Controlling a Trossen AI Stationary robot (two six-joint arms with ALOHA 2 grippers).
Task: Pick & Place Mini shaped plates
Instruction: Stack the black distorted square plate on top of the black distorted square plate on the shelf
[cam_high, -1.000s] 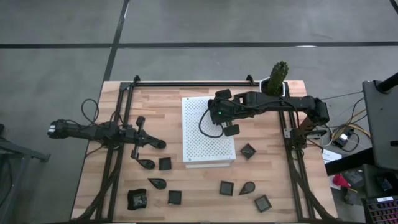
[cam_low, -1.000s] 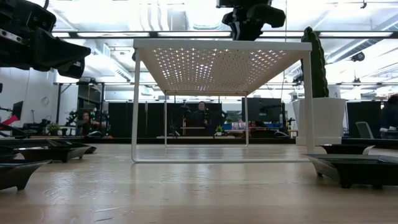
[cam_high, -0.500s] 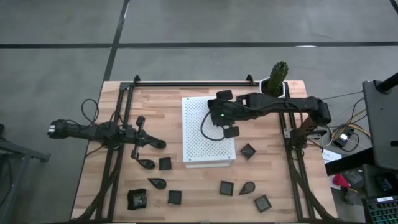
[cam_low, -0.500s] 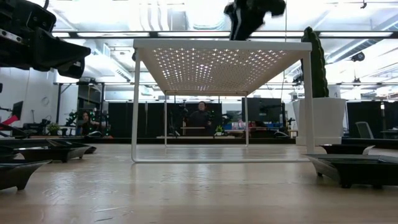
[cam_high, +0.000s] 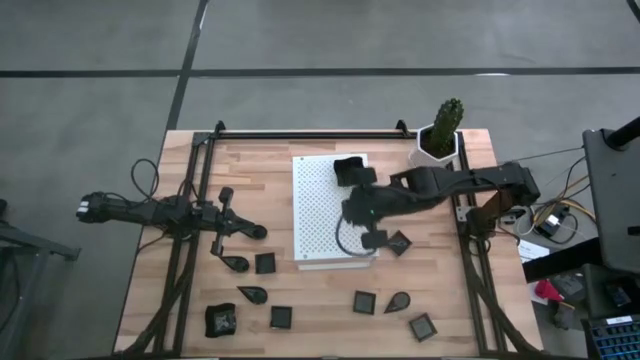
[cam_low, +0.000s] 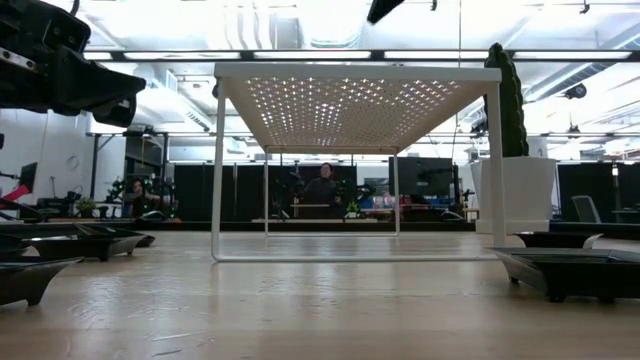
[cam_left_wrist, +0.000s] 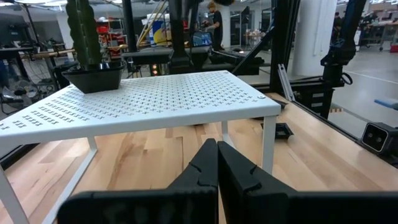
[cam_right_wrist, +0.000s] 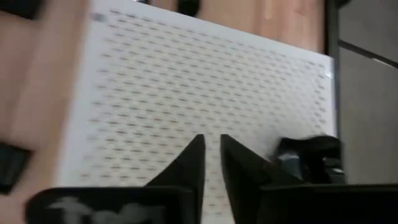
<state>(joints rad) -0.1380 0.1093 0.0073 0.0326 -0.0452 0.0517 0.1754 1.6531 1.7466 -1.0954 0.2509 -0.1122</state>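
Note:
One mini shaped plate sits flat on top of the white perforated board, near its far right corner; it also shows in both wrist views. Several more plates lie on the wood, such as a square one right of the board and others toward the near edge. My right gripper hangs over the board's right half, fingers a little apart and empty. My left gripper waits shut at the table's left.
A white pot with a cactus stands at the far right, to the right of the board. Black frame rails run along the far edge and both sides of the table. The board stands on thin legs with open space beneath.
My right gripper has swung from the board's far right corner toward the table's near edge and risen, almost leaving the top of the low view. A plate now shows on the board where the gripper stood.

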